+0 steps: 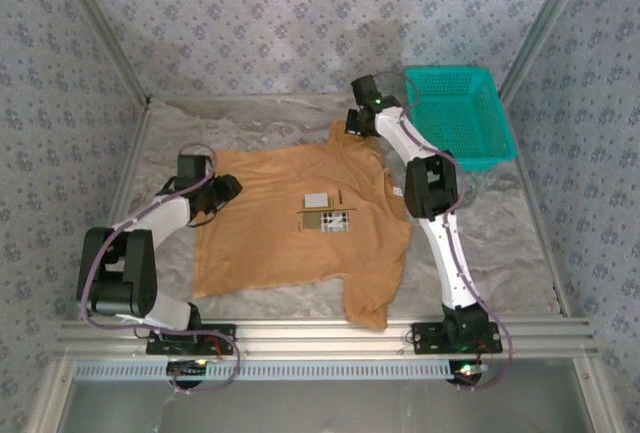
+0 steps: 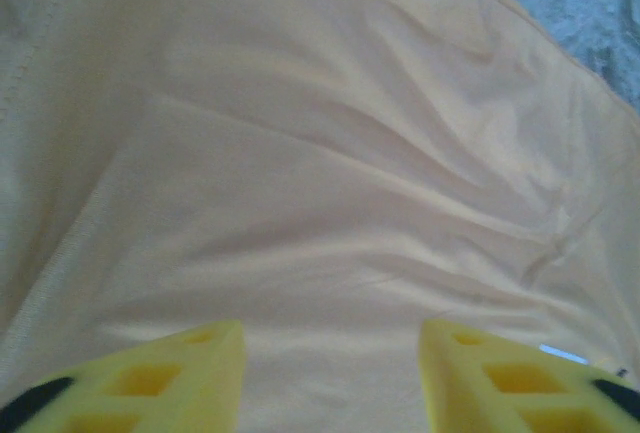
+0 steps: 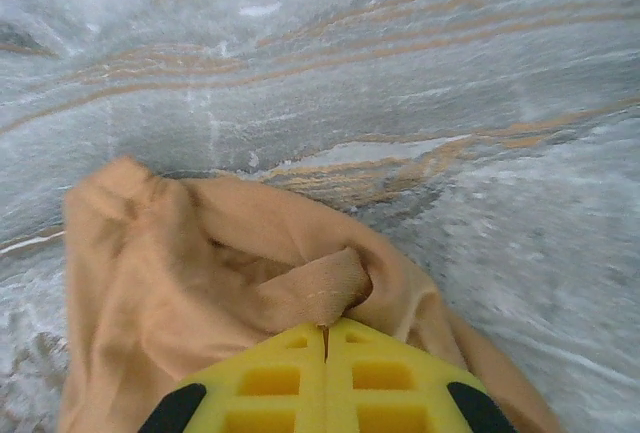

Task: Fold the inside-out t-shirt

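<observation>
We find the tan soft-cloth inside-out t-shirt (image 1: 290, 243) flat on the tabletop (image 1: 500, 243), hem at 9 o'clock. R gripper (image 3: 325, 331) is closed, pinching the 12 o'clock sleeve. L gripper (image 2: 330, 338) is part-open and empty over the hem side.

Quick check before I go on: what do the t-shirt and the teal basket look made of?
The t-shirt: soft matte tan cloth, probably knit; it wrinkles and bunches. The basket: likely rigid plastic, uniform teal, with regular moulded mesh walls.
</observation>
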Motion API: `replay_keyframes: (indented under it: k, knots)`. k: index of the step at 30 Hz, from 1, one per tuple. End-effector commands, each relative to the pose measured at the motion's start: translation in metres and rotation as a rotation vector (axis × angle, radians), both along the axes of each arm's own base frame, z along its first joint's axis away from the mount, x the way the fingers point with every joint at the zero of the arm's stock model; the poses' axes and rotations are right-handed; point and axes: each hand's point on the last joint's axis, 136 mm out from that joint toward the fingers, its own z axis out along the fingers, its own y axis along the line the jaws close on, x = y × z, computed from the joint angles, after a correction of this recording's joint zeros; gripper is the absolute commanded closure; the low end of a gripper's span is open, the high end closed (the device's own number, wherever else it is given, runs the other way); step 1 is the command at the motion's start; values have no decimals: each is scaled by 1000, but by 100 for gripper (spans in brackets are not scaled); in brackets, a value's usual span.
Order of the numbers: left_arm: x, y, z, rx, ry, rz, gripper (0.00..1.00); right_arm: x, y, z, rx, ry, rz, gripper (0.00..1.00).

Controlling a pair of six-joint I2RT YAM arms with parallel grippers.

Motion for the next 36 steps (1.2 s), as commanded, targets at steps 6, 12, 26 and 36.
replay_keyframes:
  k: [6, 12, 26, 36]
  knots:
    - [-21, 36, -41, -6, 102, 123, 62, 2, -6, 125, -67, -372, -42, 98]
    - [-26, 36, -33, -2, 93, 112, 63, 9, -13, 58, -13, -97, -25, 51]
    - [-34, 33, 17, 1, 6, 82, 57, -44, -10, 64, 130, 40, -17, 42]
    - [-13, 12, 8, -94, 9, 7, 44, -132, 11, 6, 107, 232, 100, 42]
